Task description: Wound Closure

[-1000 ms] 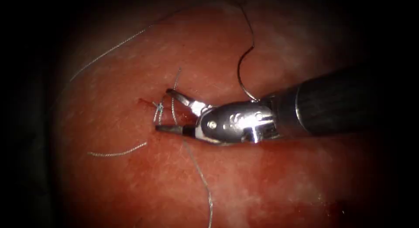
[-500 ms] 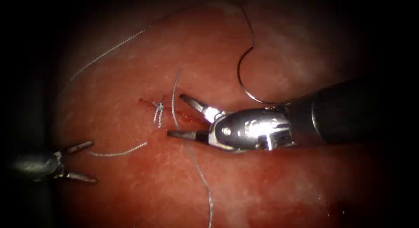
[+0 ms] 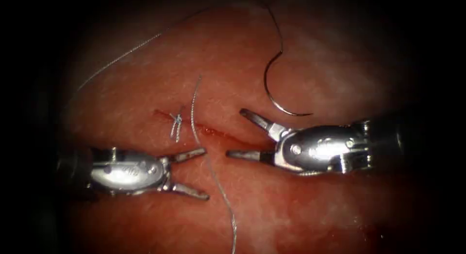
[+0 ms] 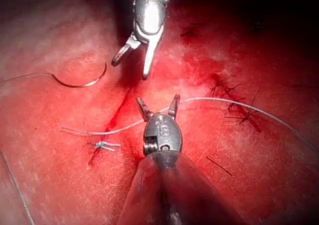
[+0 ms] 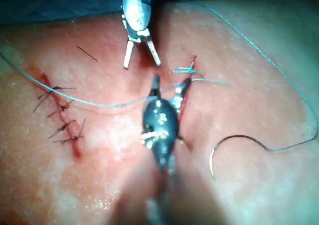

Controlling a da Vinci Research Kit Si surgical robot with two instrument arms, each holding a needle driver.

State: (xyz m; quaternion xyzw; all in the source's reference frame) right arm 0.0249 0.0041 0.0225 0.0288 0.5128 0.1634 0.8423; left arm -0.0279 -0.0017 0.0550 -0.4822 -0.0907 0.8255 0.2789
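Note:
The tissue [image 3: 301,205] bears a cut [image 3: 213,131] with a tied knot [image 3: 175,120] at its left end. The curved needle [image 3: 272,96] lies free on the tissue, above the cut's right part, held by neither tool; it also shows as needle [image 4: 79,83] and needle [image 5: 238,137]. Its thread [image 3: 121,55] arcs away to the left. A loose strand [image 3: 213,176] crosses the cut and runs downward. My left tool [image 3: 205,173] is open and holds nothing, its tips right at that strand. The right tool [image 3: 234,132] is open over the cut and empty.
In the left wrist view, an older row of dark stitches [image 4: 234,105] lies near the strand [image 4: 219,101]. The same stitches [image 5: 60,118] appear in the right wrist view. Red fluid [image 3: 209,131] marks the cut. The field darkens around the tissue's edges.
The left tool came in from the left and moved right to the strand, covering a short loose thread piece. The right tool drew back to the right, uncovering the whole needle.

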